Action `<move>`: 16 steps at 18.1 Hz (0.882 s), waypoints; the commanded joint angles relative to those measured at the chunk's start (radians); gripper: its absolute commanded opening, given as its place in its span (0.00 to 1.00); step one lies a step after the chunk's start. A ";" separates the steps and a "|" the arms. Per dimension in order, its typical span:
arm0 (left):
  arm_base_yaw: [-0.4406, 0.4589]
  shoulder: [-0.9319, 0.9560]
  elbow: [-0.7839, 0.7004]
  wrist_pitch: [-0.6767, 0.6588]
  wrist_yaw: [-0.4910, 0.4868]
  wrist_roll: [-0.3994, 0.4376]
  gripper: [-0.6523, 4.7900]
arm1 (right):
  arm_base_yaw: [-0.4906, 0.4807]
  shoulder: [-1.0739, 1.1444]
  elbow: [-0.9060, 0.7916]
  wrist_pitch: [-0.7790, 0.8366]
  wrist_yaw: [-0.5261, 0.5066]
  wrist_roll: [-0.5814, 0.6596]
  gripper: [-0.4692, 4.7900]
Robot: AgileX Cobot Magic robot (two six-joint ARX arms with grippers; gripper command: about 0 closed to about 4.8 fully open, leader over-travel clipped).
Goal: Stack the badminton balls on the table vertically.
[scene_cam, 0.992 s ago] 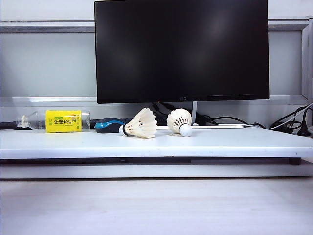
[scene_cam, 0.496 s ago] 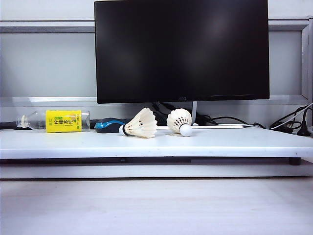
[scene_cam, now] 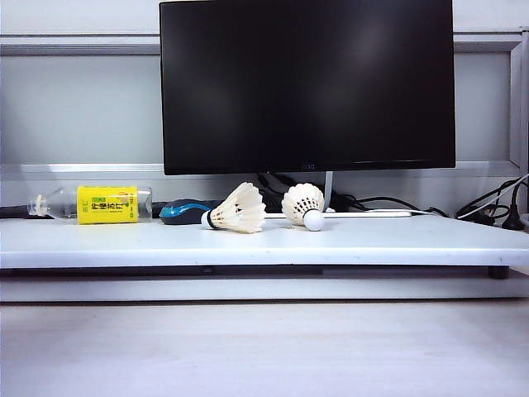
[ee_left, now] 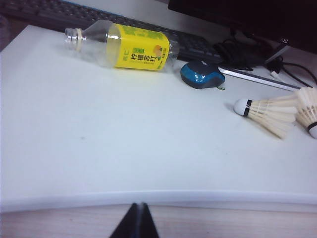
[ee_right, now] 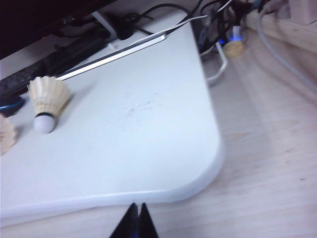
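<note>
Two white feather badminton balls lie on their sides on the white table (scene_cam: 397, 240), in front of the monitor. One badminton ball (scene_cam: 238, 209) points its cork left; the other badminton ball (scene_cam: 304, 205) points its cork toward the camera. The left wrist view shows the first badminton ball (ee_left: 270, 111) and the edge of the second (ee_left: 309, 106). In the right wrist view the second badminton ball (ee_right: 47, 99) lies apart from the first one's skirt (ee_right: 6, 135). My left gripper (ee_left: 138, 206) and right gripper (ee_right: 137, 206) are both shut and empty, held off the table's front edge over the wood-grain surface. Neither shows in the exterior view.
A clear bottle with a yellow label (scene_cam: 95, 203) lies on the table's left, a blue mouse (scene_cam: 183, 210) beside it. A black monitor (scene_cam: 306, 83) stands behind, with a keyboard (ee_left: 124, 25) under it. Cables (ee_right: 218, 20) crowd the far right corner.
</note>
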 commanded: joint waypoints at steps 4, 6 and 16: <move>0.000 -0.003 -0.001 0.180 0.159 -0.210 0.13 | 0.001 -0.002 0.005 0.110 -0.227 0.038 0.31; 0.000 -0.003 0.002 0.308 0.210 -0.211 0.27 | 0.001 -0.002 0.018 0.111 -0.245 0.075 0.32; -0.001 0.051 0.214 0.157 0.322 -0.166 0.35 | 0.001 0.092 0.274 -0.064 -0.253 0.082 0.32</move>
